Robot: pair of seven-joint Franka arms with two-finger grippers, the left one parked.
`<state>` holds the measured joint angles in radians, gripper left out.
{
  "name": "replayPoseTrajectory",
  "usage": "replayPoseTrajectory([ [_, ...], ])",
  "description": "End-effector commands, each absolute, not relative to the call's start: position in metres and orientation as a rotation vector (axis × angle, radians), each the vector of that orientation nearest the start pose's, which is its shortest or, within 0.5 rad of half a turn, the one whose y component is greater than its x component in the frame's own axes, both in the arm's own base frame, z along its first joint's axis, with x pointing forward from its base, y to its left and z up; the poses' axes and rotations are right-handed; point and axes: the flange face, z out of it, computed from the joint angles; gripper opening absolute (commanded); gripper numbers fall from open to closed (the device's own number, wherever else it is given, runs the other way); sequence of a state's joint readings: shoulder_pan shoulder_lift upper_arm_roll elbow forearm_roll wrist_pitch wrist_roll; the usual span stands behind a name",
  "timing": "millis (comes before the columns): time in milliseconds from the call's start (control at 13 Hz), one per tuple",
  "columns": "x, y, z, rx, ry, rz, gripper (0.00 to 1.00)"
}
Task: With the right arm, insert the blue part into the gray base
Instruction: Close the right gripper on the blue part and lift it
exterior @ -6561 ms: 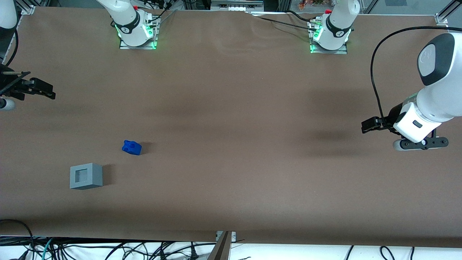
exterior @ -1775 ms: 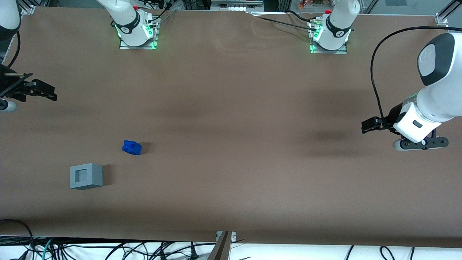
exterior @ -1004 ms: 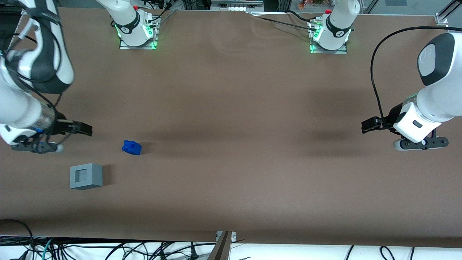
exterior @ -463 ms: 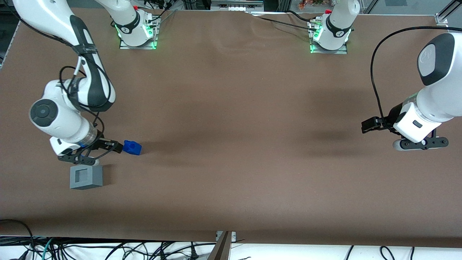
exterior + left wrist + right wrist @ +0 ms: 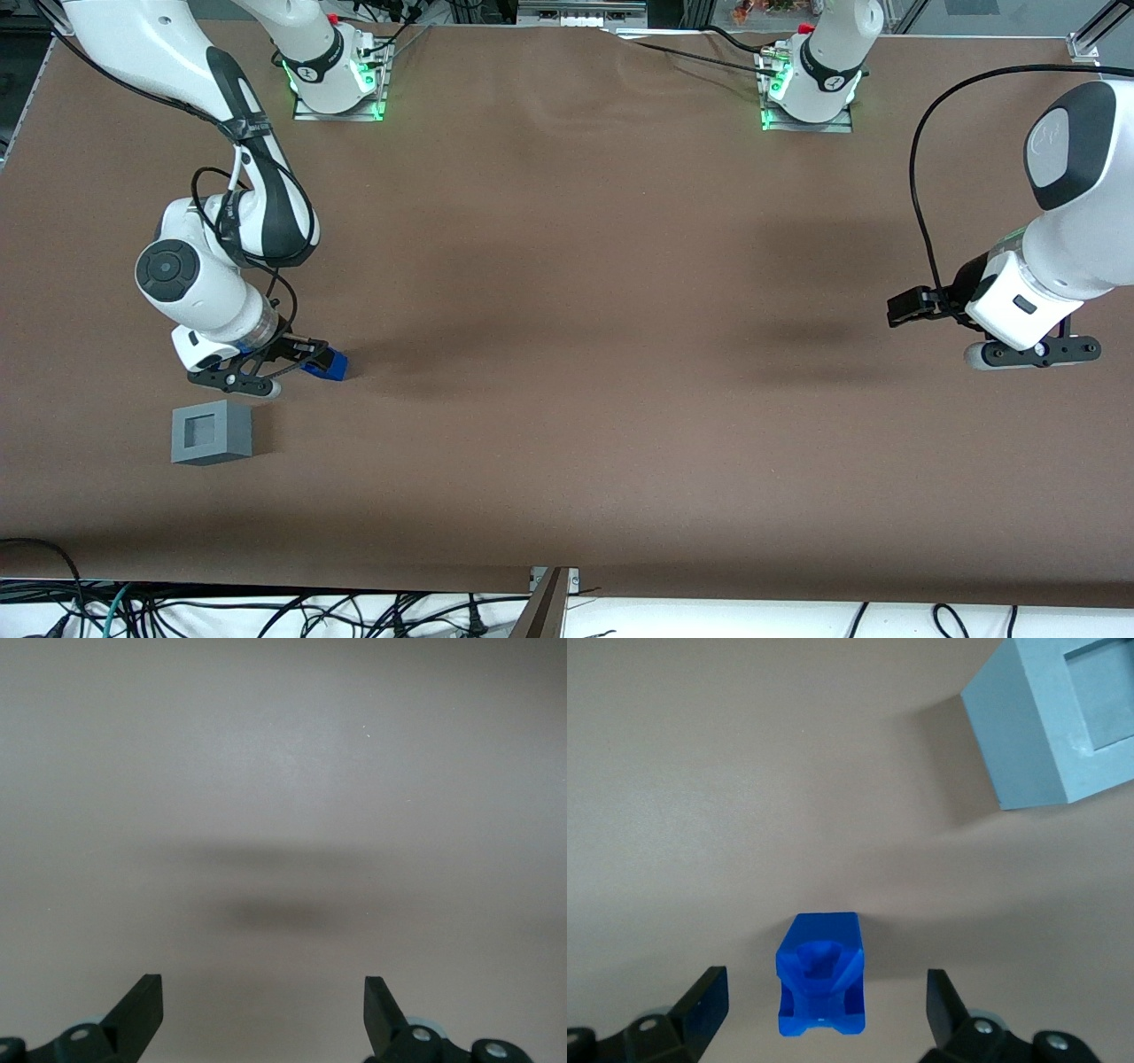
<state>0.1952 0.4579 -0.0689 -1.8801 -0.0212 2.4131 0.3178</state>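
My hand hangs spread around the blue part, not gripping. It looks light, rigid, lumpy; I would pinch its flatter side faces.

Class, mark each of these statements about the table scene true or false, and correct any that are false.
1. The blue part lies between the open fingers of the right arm's end effector. True.
2. The blue part already sits in the gray base. False: it rests on the table, apart from the base.
3. The recess in the top of the gray base is empty. True.
4. The end effector grips the gray base. False: it is at the blue part, with the base nearer to the front camera.
5. The blue part is lifted off the table. False: it rests on the surface.
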Motion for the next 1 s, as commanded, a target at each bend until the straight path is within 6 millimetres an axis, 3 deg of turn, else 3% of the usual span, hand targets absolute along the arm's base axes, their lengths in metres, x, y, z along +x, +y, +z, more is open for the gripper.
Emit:
replayPoseTrajectory([
  [0, 0.631, 0.085, 0.255, -3.136, 0.287, -0.180, 0.99],
  [232, 0.630, 0.085, 0.244, -3.134, 0.287, -0.194, 0.99],
  [926, 0.623, 0.086, 0.235, -3.142, 0.289, -0.150, 0.98],
])
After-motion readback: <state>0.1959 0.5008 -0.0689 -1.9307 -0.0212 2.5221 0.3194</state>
